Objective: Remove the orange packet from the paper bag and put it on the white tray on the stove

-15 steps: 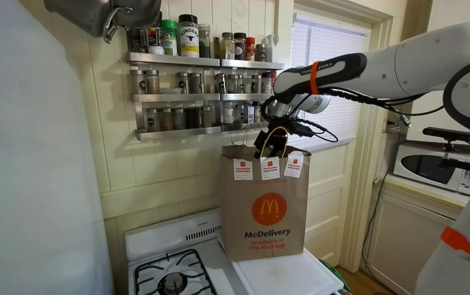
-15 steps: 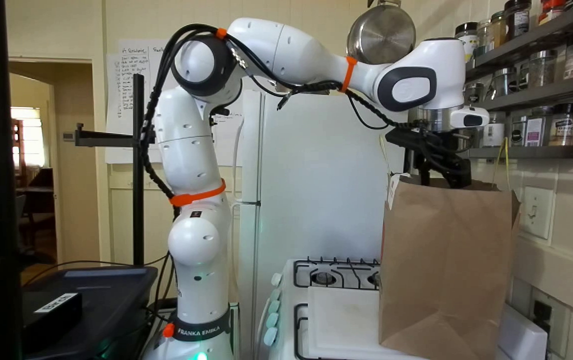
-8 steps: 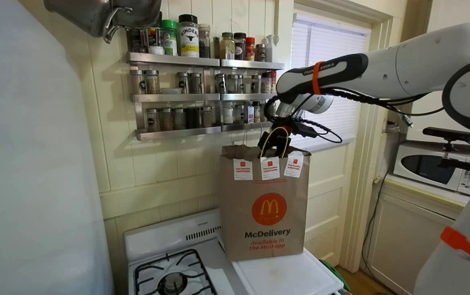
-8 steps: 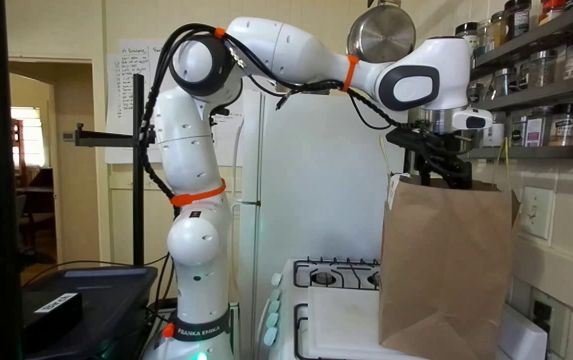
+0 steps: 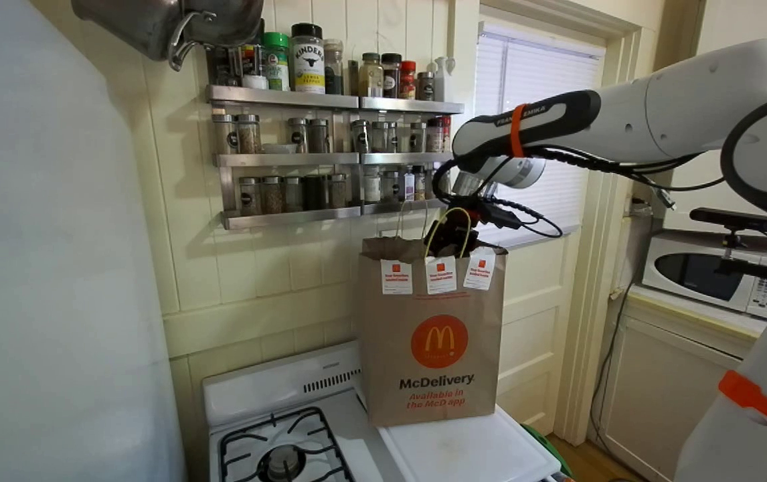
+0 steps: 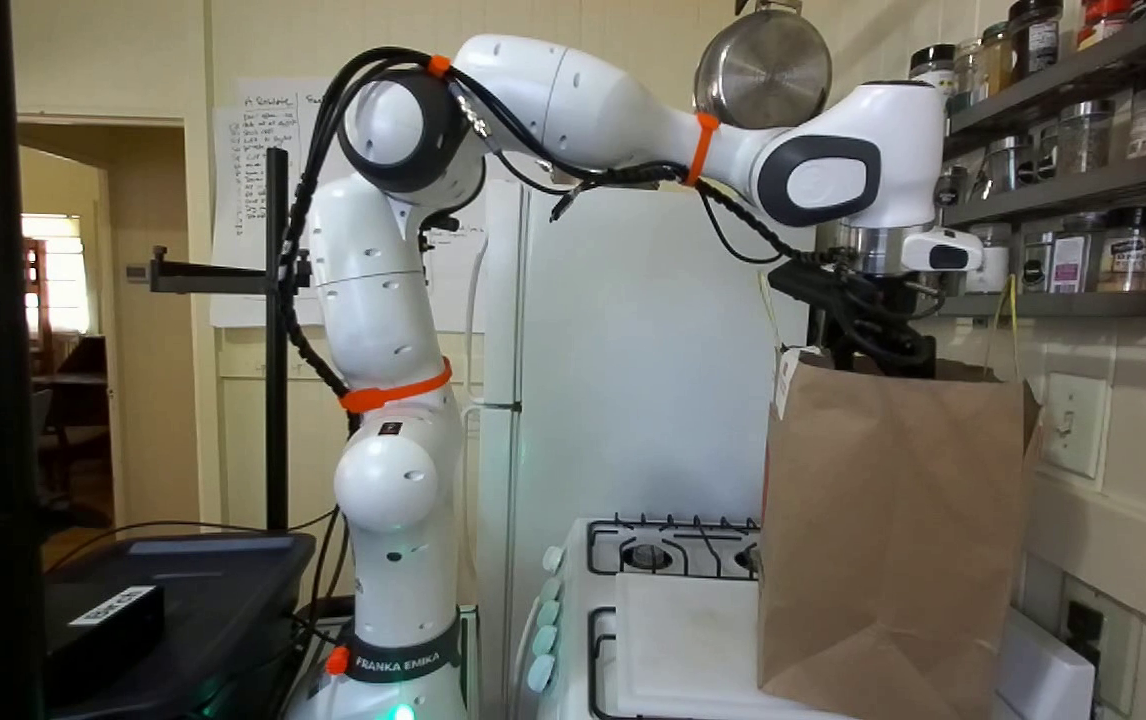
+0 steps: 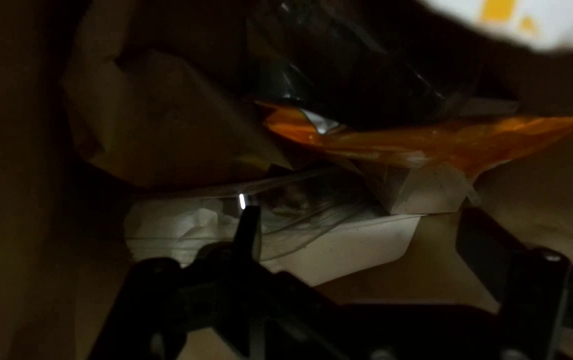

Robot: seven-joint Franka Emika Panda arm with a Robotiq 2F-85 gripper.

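The tall brown paper bag (image 5: 383,348) stands upright, partly on the white tray (image 5: 474,452) on the stove; both also show in an exterior view, the bag (image 6: 893,540) and the tray (image 6: 688,640). The orange packet (image 7: 431,142) lies inside the bag in the wrist view, a shiny strip seen edge-on above the fingers. My gripper (image 7: 359,217) is open and empty, pointing down into the bag. Its fingers (image 7: 249,235) stand wide apart, apart from the packet in the picture. In both exterior views the fingertips are hidden by the bag's rim.
Inside the bag lie a clear plastic-and-white container (image 7: 351,250), crumpled brown paper (image 7: 166,115) and dark plastic (image 7: 361,65). A yellow bag handle (image 5: 450,214) loops up by the gripper. Spice shelves (image 5: 290,159) hang behind the bag. Stove grates (image 5: 283,442) flank the tray.
My arm has shifted slightly to the right in both exterior views, and the gripper has then sunk a little deeper into the bag mouth. The bag and tray have not moved.
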